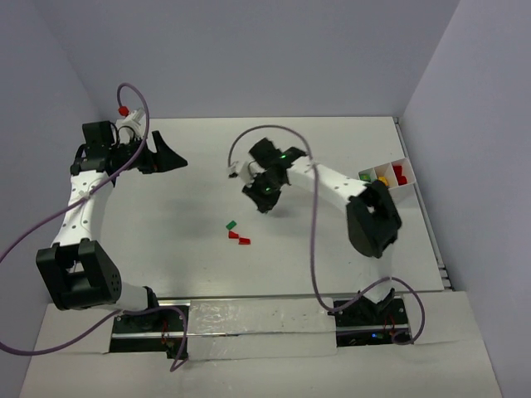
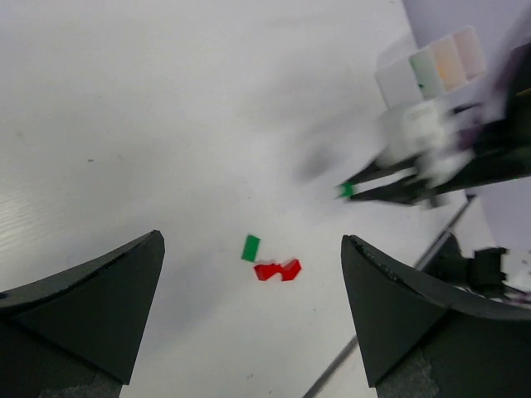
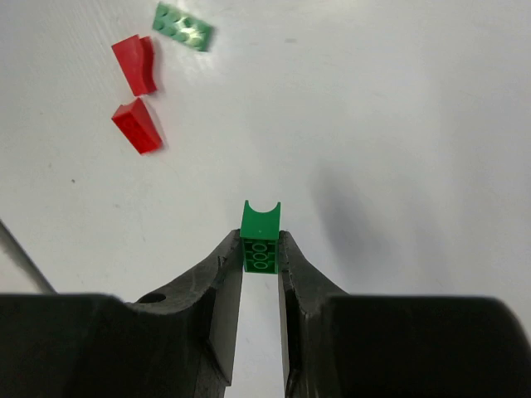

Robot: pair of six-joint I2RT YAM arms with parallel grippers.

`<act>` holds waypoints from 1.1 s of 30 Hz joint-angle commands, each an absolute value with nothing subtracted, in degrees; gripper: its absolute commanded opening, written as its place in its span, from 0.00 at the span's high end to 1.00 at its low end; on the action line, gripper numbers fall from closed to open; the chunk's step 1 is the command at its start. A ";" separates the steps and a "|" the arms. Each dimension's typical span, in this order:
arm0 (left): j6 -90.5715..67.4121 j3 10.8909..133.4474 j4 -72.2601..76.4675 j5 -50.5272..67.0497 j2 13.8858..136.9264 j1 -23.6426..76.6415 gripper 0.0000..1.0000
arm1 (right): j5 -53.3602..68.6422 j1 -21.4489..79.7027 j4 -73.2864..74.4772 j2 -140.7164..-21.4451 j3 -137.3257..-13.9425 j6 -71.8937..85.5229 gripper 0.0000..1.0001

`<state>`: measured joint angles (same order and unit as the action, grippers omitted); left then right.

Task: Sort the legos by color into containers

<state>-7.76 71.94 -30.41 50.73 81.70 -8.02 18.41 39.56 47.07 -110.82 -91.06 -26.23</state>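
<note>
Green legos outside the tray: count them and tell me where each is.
2. One green brick is pinched in the right tool; one flat green plate lies on the table next to two red bricks. The right arm may hide others.

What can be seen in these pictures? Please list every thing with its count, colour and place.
tray: one, white, three compartments, far right of the table; green, yellow and red bricks inside, counts too small to tell
loose green brick: one, green, flat on the table centre
loose red bricks: two, red, close together beside the loose green brick
held green brick: one, green, between the right gripper's fingers
table: one, white
cables: purple, along both arms
left gripper: open, nothing in it, far left
right gripper: shut on the held green brick, near the centre
</note>
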 commanded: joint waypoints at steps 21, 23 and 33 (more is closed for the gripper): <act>-7.01 75.51 -29.15 19.53 79.32 2.55 0.01 | 14.05 -11.16 60.29 -95.09 -91.29 -33.13 1.00; -6.42 75.37 -29.17 19.77 79.42 2.55 0.01 | 13.77 -10.95 59.49 -96.49 -91.62 -32.12 1.00; -7.77 75.22 -27.55 18.14 79.80 2.55 0.01 | 9.60 -7.88 55.08 -100.95 -90.32 -29.95 0.99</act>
<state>-7.27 72.49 -29.36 19.30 79.54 2.52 11.80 -9.33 58.30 -99.53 -89.36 -31.25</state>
